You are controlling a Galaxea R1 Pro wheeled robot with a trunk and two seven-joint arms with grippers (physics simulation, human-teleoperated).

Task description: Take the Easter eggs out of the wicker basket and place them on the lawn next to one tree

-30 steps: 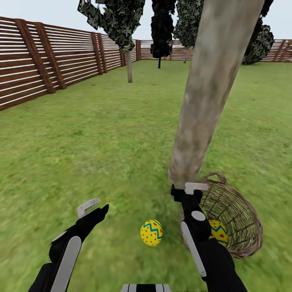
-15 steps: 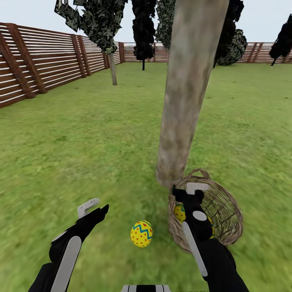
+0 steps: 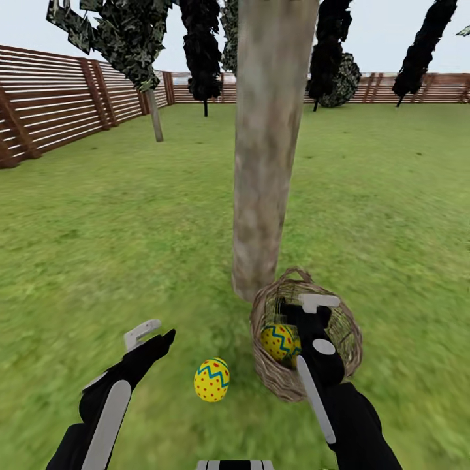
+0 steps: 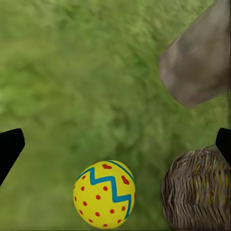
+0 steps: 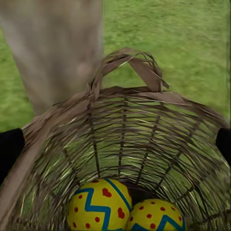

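One Easter egg [image 3: 211,380] lies on the lawn [image 3: 98,248] near the foot of the tree [image 3: 264,150], between the two arms, well short of the trunk but close enough to count as beside it. The wicker basket [image 3: 281,382] stands just beside the trunk's base, on the robot's right, its loop handle toward the tree. In the right wrist view two eggs [image 5: 98,204] sit touching each other at the basket's bottom, so two of three are not yet out.

The right gripper [image 3: 312,312] hangs over the basket's mouth, its jaws spread wide apart and empty, pointing down into the weave. The left gripper [image 3: 151,334] hovers above the grass near the freed egg, jaws likewise apart and holding nothing.

The step in hand looks like fetching the second egg. The next move calls for lowering the right gripper into the basket, centring it on one egg, closing, then lifting clear of the rim without tipping the basket.
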